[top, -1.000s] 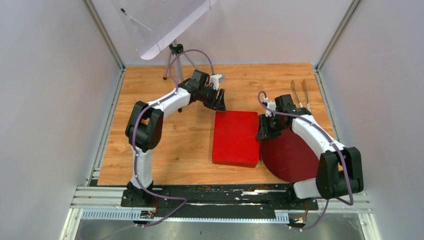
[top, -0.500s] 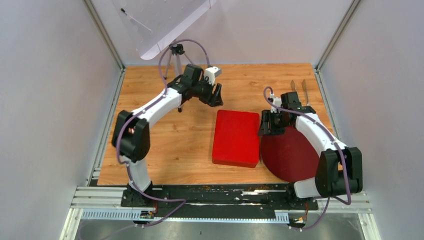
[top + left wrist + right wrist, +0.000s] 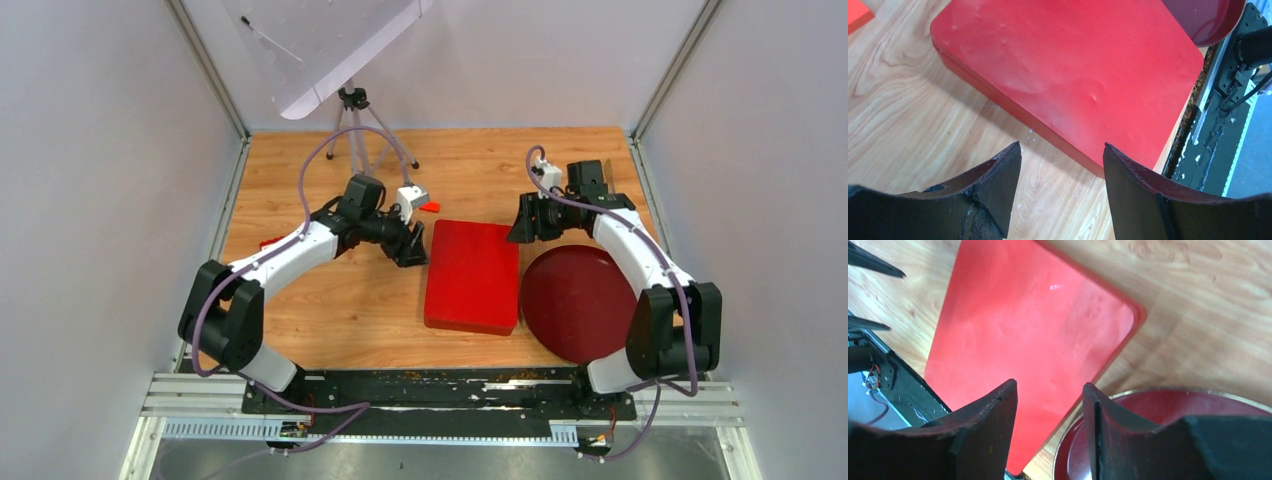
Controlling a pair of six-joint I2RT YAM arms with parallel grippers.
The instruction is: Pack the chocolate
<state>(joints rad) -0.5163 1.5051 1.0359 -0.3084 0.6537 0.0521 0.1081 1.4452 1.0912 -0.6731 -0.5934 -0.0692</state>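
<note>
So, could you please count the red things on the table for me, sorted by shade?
Bright red box: 1
Dark red round plate: 1
Small orange-red bits: 2, one beyond the box's far left corner, one partly hidden left of the left arm
Total: 4
</note>
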